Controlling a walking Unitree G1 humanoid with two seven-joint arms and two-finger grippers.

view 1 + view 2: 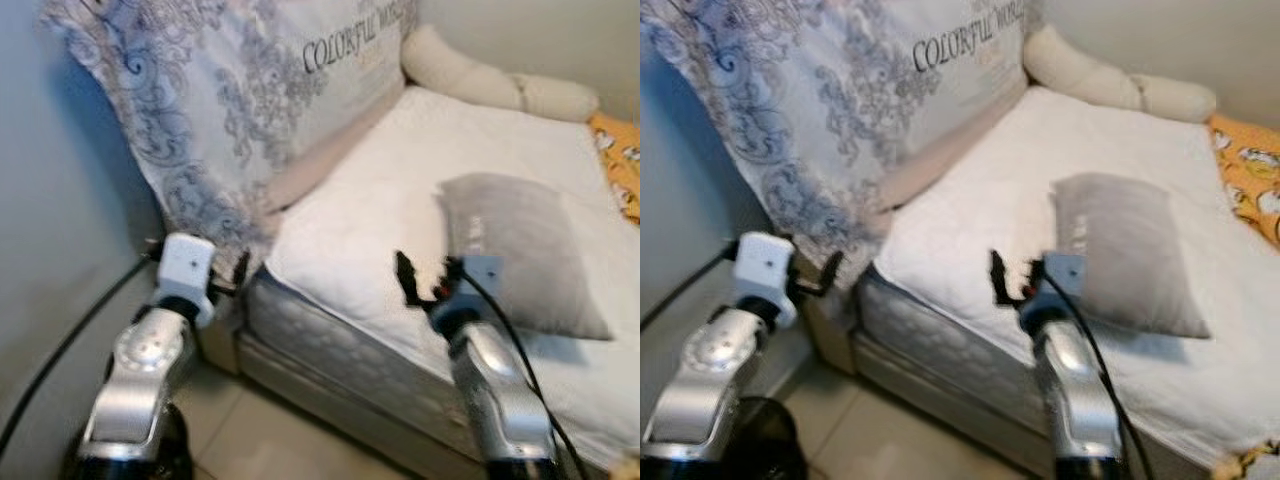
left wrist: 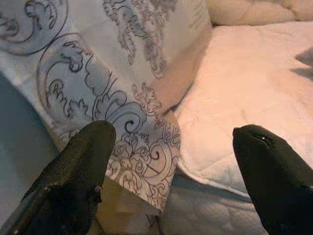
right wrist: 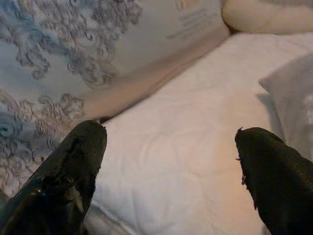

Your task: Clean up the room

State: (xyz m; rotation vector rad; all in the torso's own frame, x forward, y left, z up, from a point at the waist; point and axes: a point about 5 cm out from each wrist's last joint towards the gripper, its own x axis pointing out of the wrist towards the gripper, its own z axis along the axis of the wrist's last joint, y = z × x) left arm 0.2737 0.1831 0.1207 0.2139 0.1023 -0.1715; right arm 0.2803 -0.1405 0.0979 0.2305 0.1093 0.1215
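Note:
A grey pillow [image 1: 520, 250] lies on the white mattress [image 1: 370, 190] of a bed. A blue-grey patterned quilt [image 1: 230, 100] printed with "COLORFUL" hangs over the head end, and its corner reaches down past the mattress corner. My left gripper [image 1: 235, 272] is open beside that hanging corner, which the left wrist view shows between the fingers [image 2: 78, 166] but farther off. My right gripper [image 1: 428, 280] is open just above the mattress's near edge, a little left of the grey pillow. Between its fingers [image 3: 73, 166], bare white mattress [image 3: 186, 147] lies ahead.
Cream bolster pillows [image 1: 480, 78] lie along the far edge of the bed. A yellow printed blanket [image 1: 620, 160] sits at the right. A pale wall [image 1: 50, 240] stands close on my left, with a black cable [image 1: 60, 350] running along it. Tiled floor [image 1: 270, 435] lies below the bed frame.

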